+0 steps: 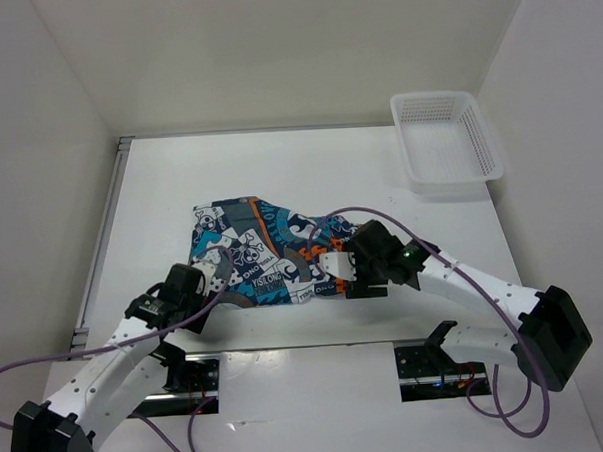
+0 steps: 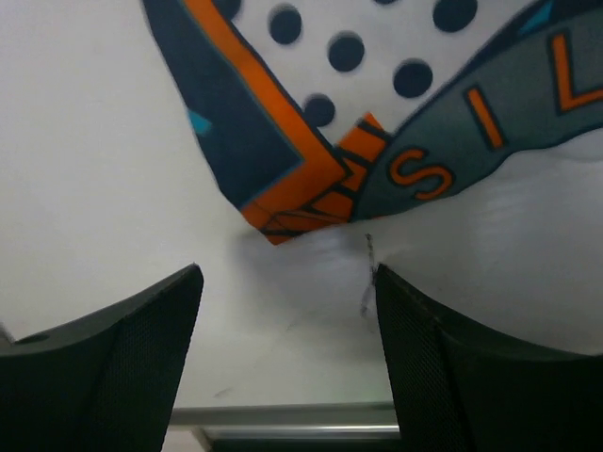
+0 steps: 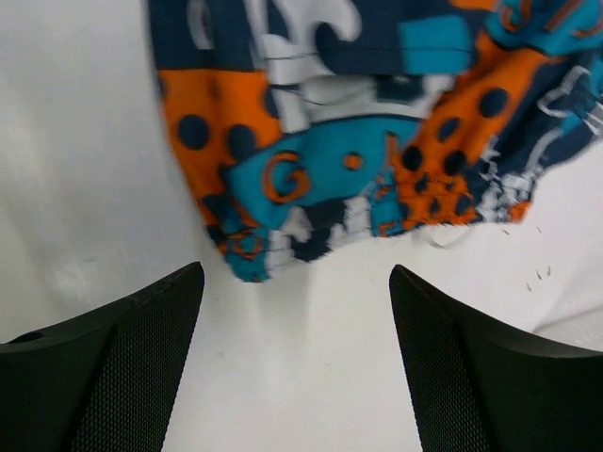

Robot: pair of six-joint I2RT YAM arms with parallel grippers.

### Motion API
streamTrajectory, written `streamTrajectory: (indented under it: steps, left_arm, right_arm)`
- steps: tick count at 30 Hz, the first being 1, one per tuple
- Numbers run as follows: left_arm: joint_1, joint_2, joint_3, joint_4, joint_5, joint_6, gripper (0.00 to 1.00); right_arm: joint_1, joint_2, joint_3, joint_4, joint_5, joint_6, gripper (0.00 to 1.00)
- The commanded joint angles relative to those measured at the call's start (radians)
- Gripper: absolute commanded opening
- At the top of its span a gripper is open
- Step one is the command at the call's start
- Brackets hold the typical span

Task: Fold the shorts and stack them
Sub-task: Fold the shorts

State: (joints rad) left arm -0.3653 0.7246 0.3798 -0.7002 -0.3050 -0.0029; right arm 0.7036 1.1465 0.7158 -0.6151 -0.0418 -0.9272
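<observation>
You have the shorts (image 1: pixel 268 252) lying spread on the white table (image 1: pixel 179 181), toward its near edge and roughly midway across. They form a low patch, wider than it is deep, with an uneven outline. The cloth is a busy print of dark blue, teal, orange, white and black, with white skull-like motifs and lettering. On the left, a pointed, orange-bordered corner rests flat on the table. On the right, the near edge is crinkled, orange and teal with dark dots.

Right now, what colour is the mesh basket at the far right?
The plastic mesh basket is white, clearest in the top external view.
</observation>
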Motion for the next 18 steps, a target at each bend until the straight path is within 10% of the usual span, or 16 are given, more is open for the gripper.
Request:
streamTrajectory:
  steps: [1,14,18]
  left_arm:
    - [-0.053,-0.036,-0.057,0.114,-0.045,0.003,0.82]
    - [-0.063,0.125,-0.081,0.222,-0.091,0.003,0.5]
    - [-0.063,0.196,-0.032,0.199,-0.091,0.003,0.27]
  right_arm:
    - [0.056,-0.044,-0.039,0.027,0.028,-0.056,0.84]
    - [0.068,0.038,-0.061,0.101,-0.013,0.013,0.76]
    - [0.068,0.061,-0.075,0.141,0.0,0.024,0.54]
